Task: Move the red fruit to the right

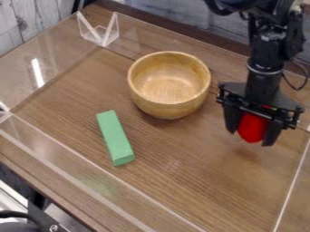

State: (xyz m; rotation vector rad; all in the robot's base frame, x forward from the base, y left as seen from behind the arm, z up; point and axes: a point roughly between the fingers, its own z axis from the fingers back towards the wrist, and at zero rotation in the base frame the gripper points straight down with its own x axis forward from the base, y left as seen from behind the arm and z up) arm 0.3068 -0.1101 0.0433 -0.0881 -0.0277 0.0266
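Observation:
My gripper (253,130) hangs at the right side of the table, to the right of the wooden bowl (169,84). It is shut on the red fruit (251,126), a small glossy red piece that shows between the black fingers (230,113). The fruit is held low, close to or on the wooden table top; I cannot tell whether it touches. Its green top is hidden by the gripper.
A green rectangular block (115,137) lies left of centre on the table (182,172). Clear plastic walls (288,190) run round the table edges, and the right wall stands close to the gripper. A clear stand (97,29) sits at the back left.

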